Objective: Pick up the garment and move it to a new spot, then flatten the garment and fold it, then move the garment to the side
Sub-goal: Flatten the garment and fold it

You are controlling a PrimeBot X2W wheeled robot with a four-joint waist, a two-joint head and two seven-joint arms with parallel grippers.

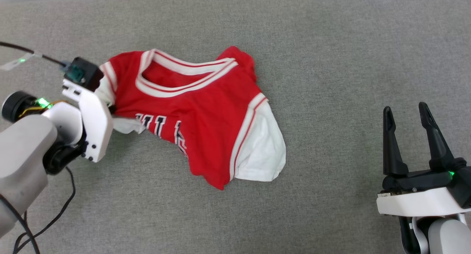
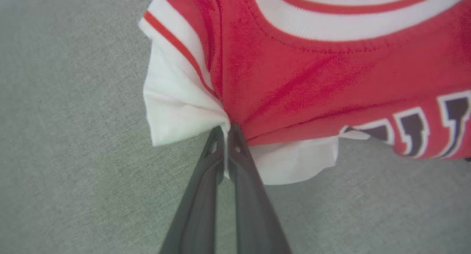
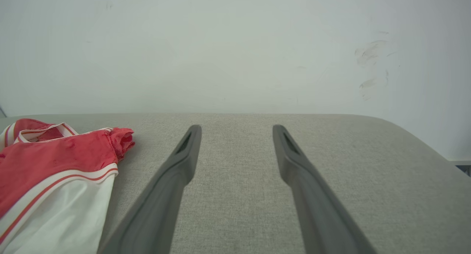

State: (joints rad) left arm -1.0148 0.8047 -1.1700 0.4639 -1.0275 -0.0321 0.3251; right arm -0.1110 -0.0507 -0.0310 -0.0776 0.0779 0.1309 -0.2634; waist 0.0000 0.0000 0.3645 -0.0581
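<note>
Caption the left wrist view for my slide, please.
Left gripper shut on the red garment at its armhole edge, white sleeve showing.

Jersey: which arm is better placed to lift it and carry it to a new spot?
Left. The left hand is shut on the jersey at its edge, where red front and white sleeve bunch. The right hand stands open over the bare grey surface, apart from the jersey.
</note>
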